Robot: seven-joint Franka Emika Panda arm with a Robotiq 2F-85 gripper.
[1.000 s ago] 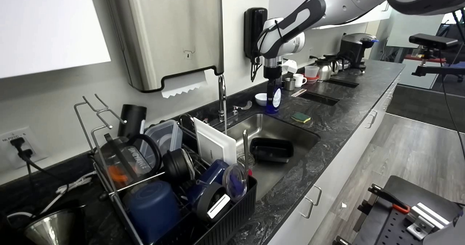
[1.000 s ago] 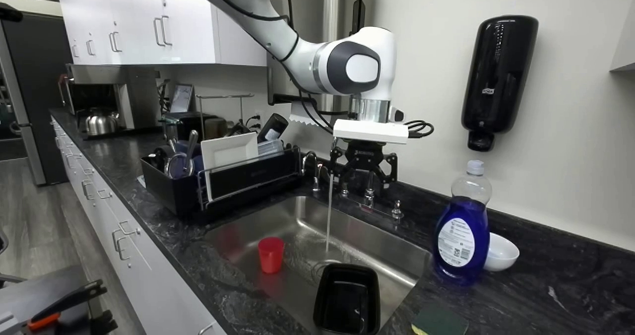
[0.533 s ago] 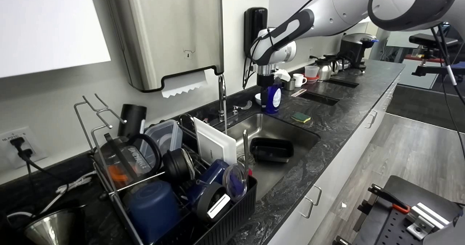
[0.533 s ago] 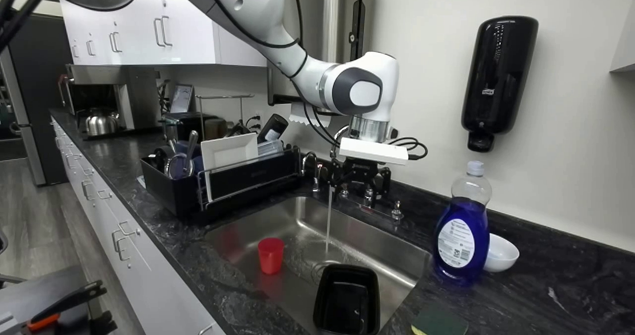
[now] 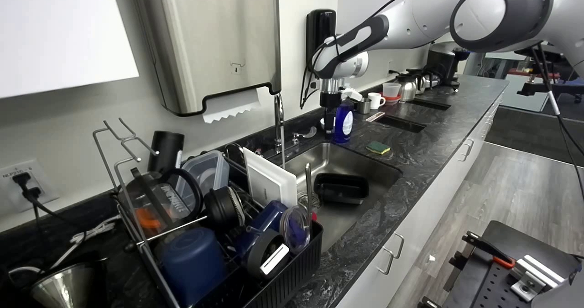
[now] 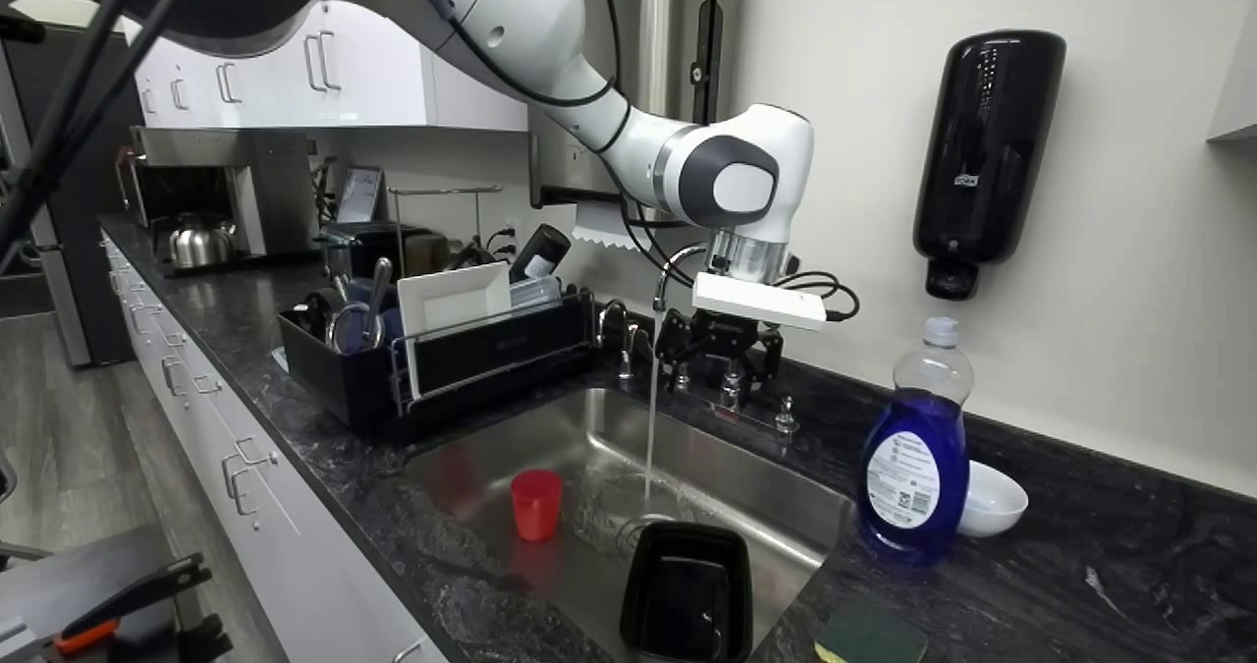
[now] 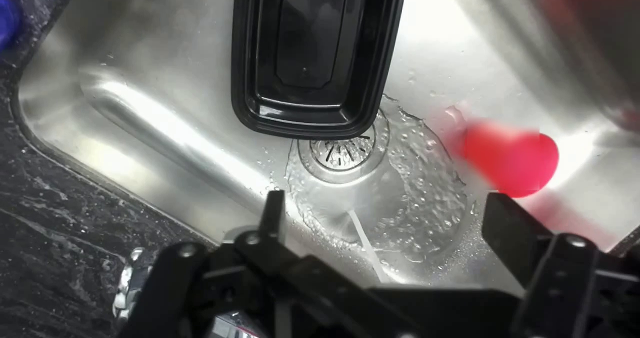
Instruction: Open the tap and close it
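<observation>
The tap is a slim shiny metal faucet with a thin upright neck (image 5: 279,118) and a small side lever (image 5: 306,133). Its curved spout (image 6: 676,275) and a handle (image 6: 786,415) show in an exterior view. Water (image 6: 652,417) runs from the spout into the sink; the stream also shows in the wrist view (image 7: 367,248). My gripper (image 6: 720,378) points down in front of the tap's base, which it partly hides. In the wrist view its fingers (image 7: 385,215) are wide apart with nothing between them. A chrome handle (image 7: 125,283) shows beyond the left finger.
The sink (image 6: 776,535) holds a black container (image 6: 687,594) and a red cup (image 6: 536,506). A blue soap bottle (image 6: 913,476), white bowl (image 6: 994,501) and sponge (image 6: 869,635) stand at its side. A full dish rack (image 6: 344,388) is opposite. A black dispenser (image 6: 987,152) hangs above.
My gripper has come down toward the tap's base and shifted slightly sideways. The tap's curved spout, hidden behind the arm earlier in an exterior view, now shows. Water runs throughout.
</observation>
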